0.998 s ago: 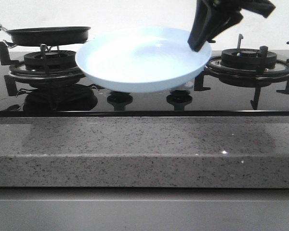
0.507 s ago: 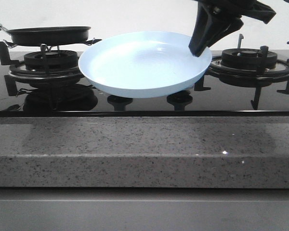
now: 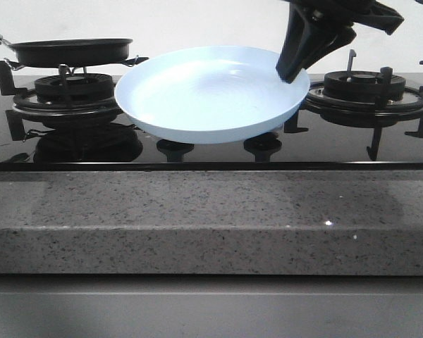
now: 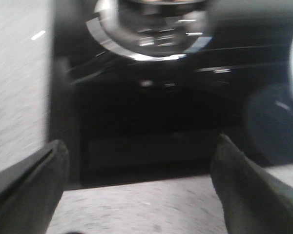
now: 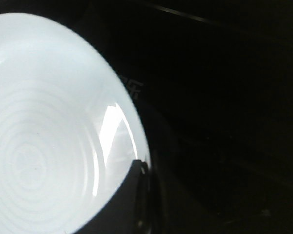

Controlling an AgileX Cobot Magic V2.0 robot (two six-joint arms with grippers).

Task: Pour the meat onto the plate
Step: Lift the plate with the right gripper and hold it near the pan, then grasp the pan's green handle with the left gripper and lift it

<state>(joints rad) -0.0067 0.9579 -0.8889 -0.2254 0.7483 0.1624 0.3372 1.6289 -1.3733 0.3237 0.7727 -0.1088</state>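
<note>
The pale-blue plate (image 3: 204,91) hangs above the middle of the black hob, tipped so its empty inside faces the front. My right gripper (image 3: 290,67) is shut on its right rim. The right wrist view shows the plate (image 5: 44,131) with ringed glaze, and the right gripper (image 5: 142,195) pinching its edge. My left gripper (image 4: 140,146) is open, fingers (image 4: 34,180) wide apart with nothing between them, over the granite counter's edge; the front view does not show it. The meat is out of view.
A black frying pan (image 3: 70,51) with a pale handle sits on the left burner (image 3: 74,88); its inside is hidden. The right burner (image 3: 366,88) stands bare. Two knobs (image 3: 175,146) lie below the plate. A speckled granite counter (image 3: 211,211) runs along the front.
Over the last second the plate sank a little. It has held still for the last half second.
</note>
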